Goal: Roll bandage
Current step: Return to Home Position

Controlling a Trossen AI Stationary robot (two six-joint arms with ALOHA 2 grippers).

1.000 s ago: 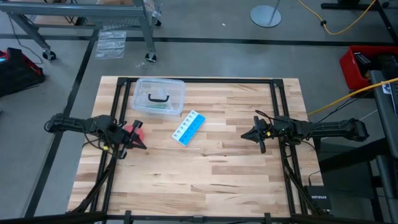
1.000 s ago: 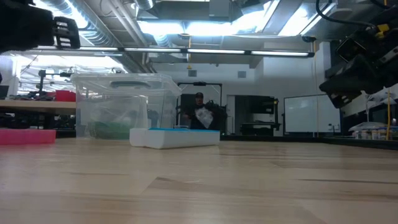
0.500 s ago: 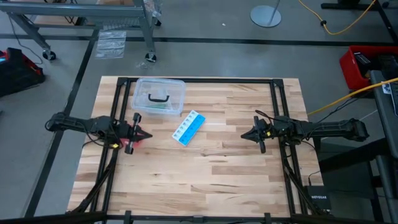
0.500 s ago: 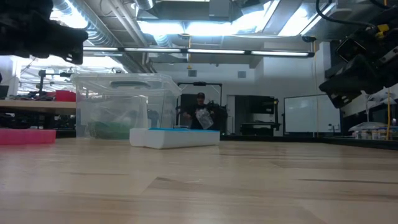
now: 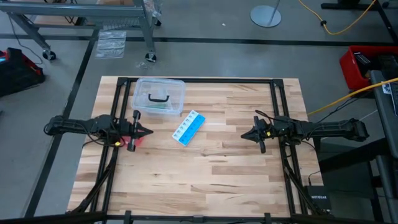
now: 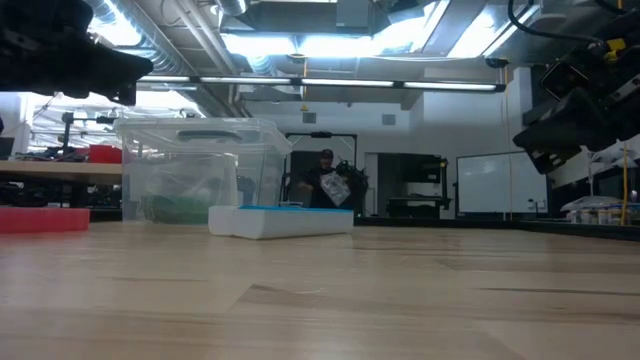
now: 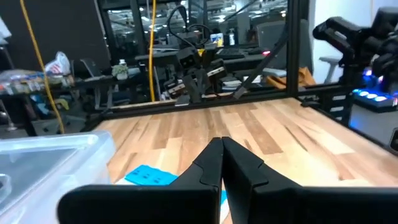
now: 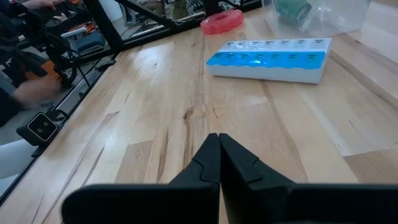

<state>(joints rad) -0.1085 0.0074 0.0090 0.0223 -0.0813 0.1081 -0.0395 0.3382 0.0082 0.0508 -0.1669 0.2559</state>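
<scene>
A black box (image 5: 318, 200) marked NETGEAR lies off the near right corner of the table (image 5: 211, 174); the left gripper (image 5: 147, 132), clenched on nothing, hangs over the left side, having swung round above the red disc (image 5: 132, 143) since a second ago; the right gripper (image 5: 244, 135), likewise clenched and empty, has stayed at the right; farther, past the pill box (image 5: 188, 128), the bandage (image 6: 176, 209) sits as a dark green bundle inside the closed clear box (image 5: 180, 93).

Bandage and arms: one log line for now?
bandage: inside lidded clear box | left gripper: jaws shut, above red disc | right gripper: jaws shut, table's right
</scene>
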